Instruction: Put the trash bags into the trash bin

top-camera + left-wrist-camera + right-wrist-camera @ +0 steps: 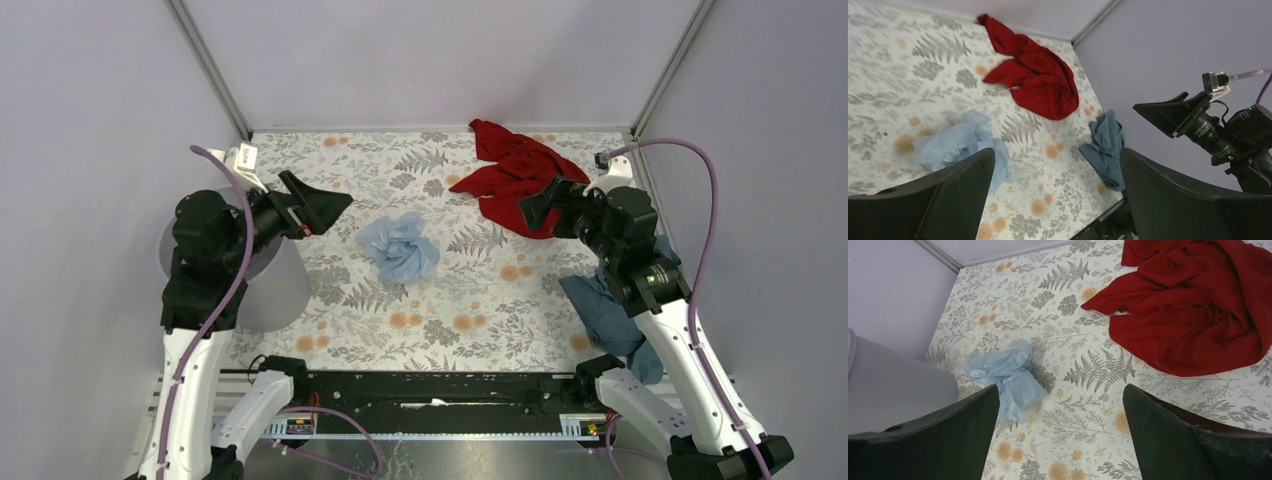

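Observation:
The pale-blue trash bag (400, 248) lies crumpled on the floral table, near its middle. It also shows in the left wrist view (958, 145) and the right wrist view (1008, 377). The light-grey trash bin (275, 285) stands at the left edge, partly hidden under my left arm; its wall shows in the right wrist view (893, 385). My left gripper (338, 205) is open and empty, raised to the left of the bag (1057, 152). My right gripper (528, 210) is open and empty, raised to the right of the bag (1060, 387).
A red cloth (515, 180) lies at the back right, beside my right gripper (1198, 315). A dark teal cloth (610, 310) lies at the right edge under my right arm (1105, 147). Lilac walls close in the table on three sides.

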Motion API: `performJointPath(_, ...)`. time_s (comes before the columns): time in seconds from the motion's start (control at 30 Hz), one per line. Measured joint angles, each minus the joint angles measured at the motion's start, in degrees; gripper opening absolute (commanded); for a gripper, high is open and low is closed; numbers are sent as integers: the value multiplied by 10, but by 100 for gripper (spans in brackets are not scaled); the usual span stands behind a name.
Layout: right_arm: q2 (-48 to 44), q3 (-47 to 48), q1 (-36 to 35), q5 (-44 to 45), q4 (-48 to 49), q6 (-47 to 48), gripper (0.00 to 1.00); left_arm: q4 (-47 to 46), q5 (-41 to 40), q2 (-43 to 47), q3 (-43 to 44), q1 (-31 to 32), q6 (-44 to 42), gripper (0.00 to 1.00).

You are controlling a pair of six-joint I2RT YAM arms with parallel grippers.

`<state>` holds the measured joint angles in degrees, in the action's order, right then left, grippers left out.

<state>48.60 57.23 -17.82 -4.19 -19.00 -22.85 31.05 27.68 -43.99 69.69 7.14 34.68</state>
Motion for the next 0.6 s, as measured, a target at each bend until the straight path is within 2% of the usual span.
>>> performJointPath(0.23,10,-22,0,-14,7,-16,100,-21,24,-3,-29,25,24,99)
performJointPath(0.37,31,-37,0,-48,26,-32,100,-35,20,-4,-45,59,25,99)
performJointPath(0.6,126,-62,0,-171,76,-67,100,-36,-43,-16,-72,183,18,99)
